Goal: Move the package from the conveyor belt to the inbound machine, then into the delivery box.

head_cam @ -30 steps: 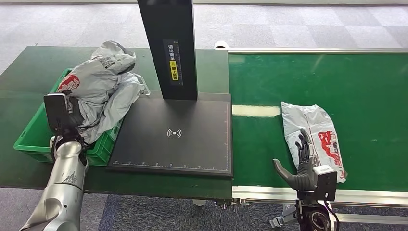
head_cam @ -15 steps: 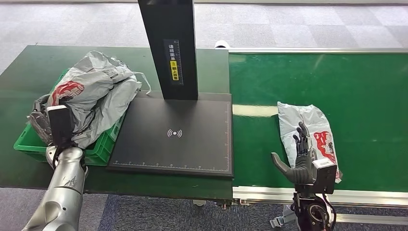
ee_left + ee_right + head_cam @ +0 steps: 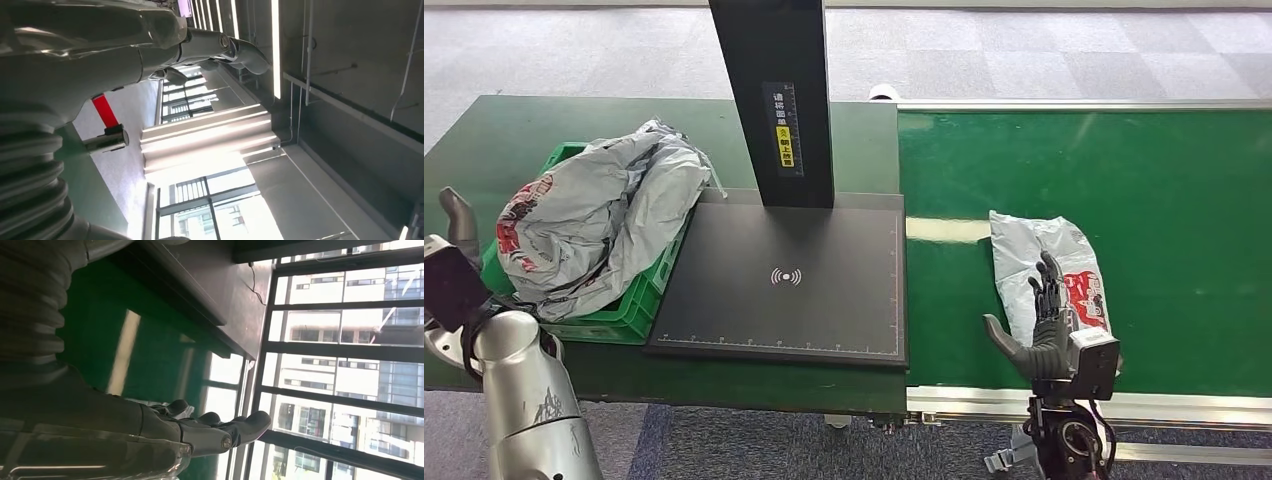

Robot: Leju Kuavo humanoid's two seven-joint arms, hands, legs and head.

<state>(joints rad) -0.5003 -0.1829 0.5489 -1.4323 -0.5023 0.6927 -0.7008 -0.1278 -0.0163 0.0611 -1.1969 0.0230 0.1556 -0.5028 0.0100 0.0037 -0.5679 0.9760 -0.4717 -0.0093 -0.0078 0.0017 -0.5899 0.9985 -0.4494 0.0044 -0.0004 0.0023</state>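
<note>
- Green belting and a dark table fill our view, grey carpet beyond.
- Our right hand [image 3: 1042, 330], at five o'clock, is spread wide, holding nothing, in front of the package [image 3: 1047, 268] lying flat on the conveyor belt [image 3: 1164, 190].
- Our left hand [image 3: 456, 228], at nine o'clock, is empty, fingers straight, beside the delivery box [image 3: 629, 312] of grey bags [image 3: 594, 220].
- At centre lies the inbound machine [image 3: 789, 280].

The package [image 3: 1049, 262] is thin, crinkled grey plastic film with a slight shine. The conveyor belt [image 3: 1164, 180] looks smooth and glossy green, its rail [image 3: 1184, 408] bare metal. The inbound machine [image 3: 789, 285] has a matt black plate.
</note>
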